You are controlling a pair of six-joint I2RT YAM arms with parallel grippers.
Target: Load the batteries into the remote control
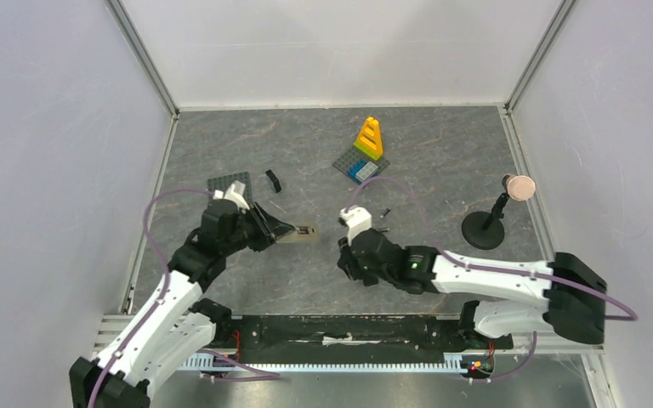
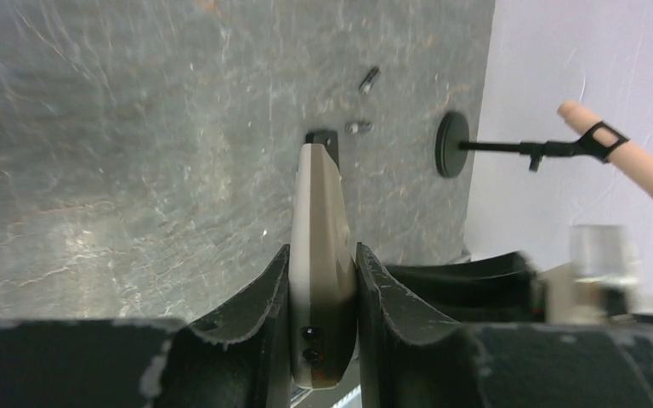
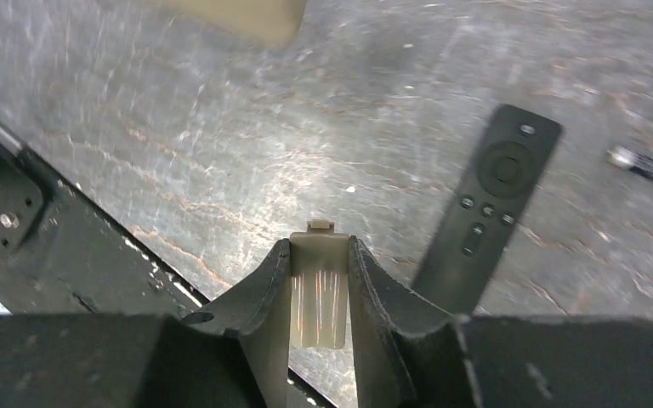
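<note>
Top external view: the left arm [image 1: 170, 297] rises from its base, bends at the elbow and reaches toward the middle of the grey, marble-veined table [image 1: 442, 153]; the left gripper [image 1: 276, 228] is clamped on the remote control [image 1: 299, 232], a slim tan-grey plastic bar with rounded corners, held on its long edge with a dark patch at its far end, left of the table's centre; it is held clear of the table; the right arm [image 1: 493, 276] lies low and stretches leftward, wrist turned toward the near edge; in the right wrist view the right gripper [image 3: 317, 255] is pinched narrow on a small tan cover piece [image 3: 317, 293], flat and faintly ribbed, with a little tab on top; beside it a black button-faced remote [image 3: 493, 212] lies flat, matte, with a round pad and small round keys; the batteries [image 2: 369, 79], tiny dark shiny cylinders, lie loose on the table just past the held bar's tip, near the black round base of a small stand [image 2: 452, 144] with a pinkish rounded head; farther back a yellow stepped brick [image 1: 371, 138] sits on a grey studded plate [image 1: 349, 166]; a second studded plate [image 1: 229, 181] and a small black brick [image 1: 273, 180] lie near the left arm's wrist.
</note>
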